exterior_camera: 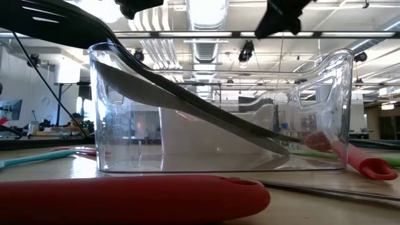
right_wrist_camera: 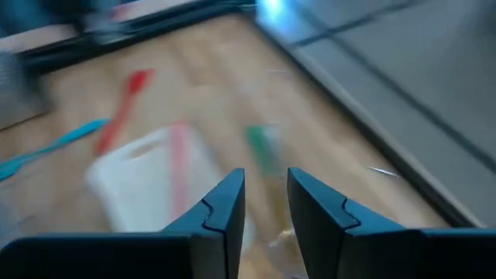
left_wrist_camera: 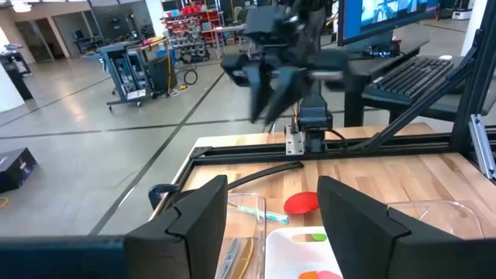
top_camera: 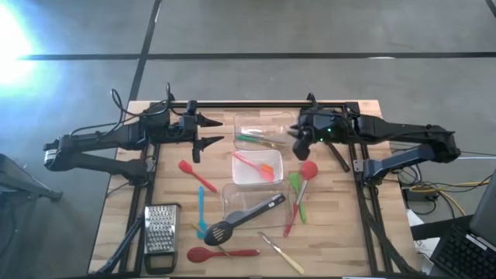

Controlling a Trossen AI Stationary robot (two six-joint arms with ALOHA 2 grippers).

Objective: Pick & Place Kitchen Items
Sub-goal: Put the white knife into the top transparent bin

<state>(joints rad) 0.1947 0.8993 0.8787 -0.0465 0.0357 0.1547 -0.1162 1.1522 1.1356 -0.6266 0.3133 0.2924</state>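
Biggest utensil first: the black slotted spoon [top_camera: 246, 218] sits propped in the near tub [top_camera: 229, 194] at abt 6 o'clock of table centre, head hanging out over the rim toward 7, handle end down inside. It's prob stiff plastic, light, long lever; take it mid-handle, else it'll swing.

The red spoon [top_camera: 220, 253] lies on the wood at 6-7 o'clock near the front edge. Silicone-looking, so likely grippy & a bit floppy at the head; grab the handle. The 2nd red spoon [top_camera: 302, 190] & green spoon [top_camera: 297, 194] lie side by side at 4 o'clock, just outside the tubs. The red spatula [top_camera: 197, 176] is at 9, the teal tool [top_camera: 201, 211] at 7-8. All slim & low on the table, so you'll need a flat pinch across the shaft. The wood-handled tool [top_camera: 280, 253] at 5 looks hardest & slickest.

Tubs, clear plastic except the white middle one, light, may slide if bumped: the middle tub [top_camera: 240, 174] holds a red/orange spatula [top_camera: 256, 164]; the far tub [top_camera: 246, 121] at 12 holds green & wood-toned tools.

Right gripper [top_camera: 297, 136] hovers at the far tub's 3 o'clock edge, fingers [right_wrist_camera: 225, 205] narrowed w/ a small gap, nothing betw them. Left gripper [top_camera: 209, 132] waits at 10-11, spread, holding nothing.
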